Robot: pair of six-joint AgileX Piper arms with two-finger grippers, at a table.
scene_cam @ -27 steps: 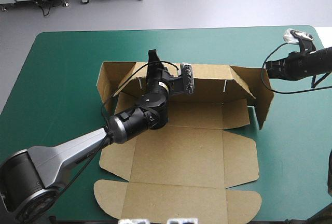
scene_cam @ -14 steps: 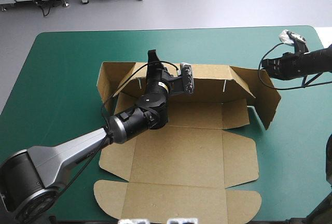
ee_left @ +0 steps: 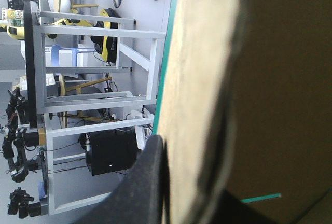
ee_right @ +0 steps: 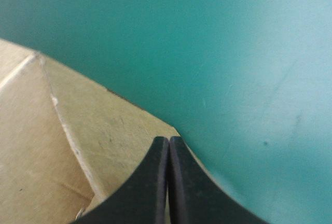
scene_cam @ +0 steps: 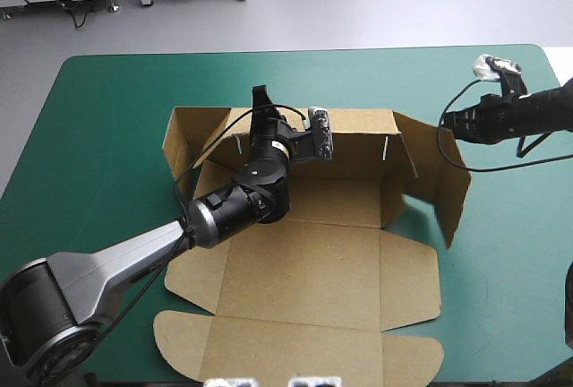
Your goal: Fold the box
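The brown box (scene_cam: 304, 270) lies open on the teal-green cover, its back wall (scene_cam: 358, 141) raised and its lid panels flat toward the near edge. My left gripper (scene_cam: 262, 98) pinches the top edge of that back wall near its left end; in the left wrist view a black finger (ee_left: 148, 182) presses against the board (ee_left: 202, 79). The right gripper (scene_cam: 445, 124) is shut and touches the outer face of the upright right side flap (scene_cam: 449, 181). Its closed tips (ee_right: 169, 140) sit over that flap's corner (ee_right: 62, 146).
Bare teal-green cover (scene_cam: 107, 118) surrounds the box on the left, far and right sides. The curved lid flaps (scene_cam: 295, 356) reach close to the table's near edge.
My right gripper has moved left, and the right side flap has swung inward with it. The whole box slid a little left and nearer. The left gripper keeps its hold.
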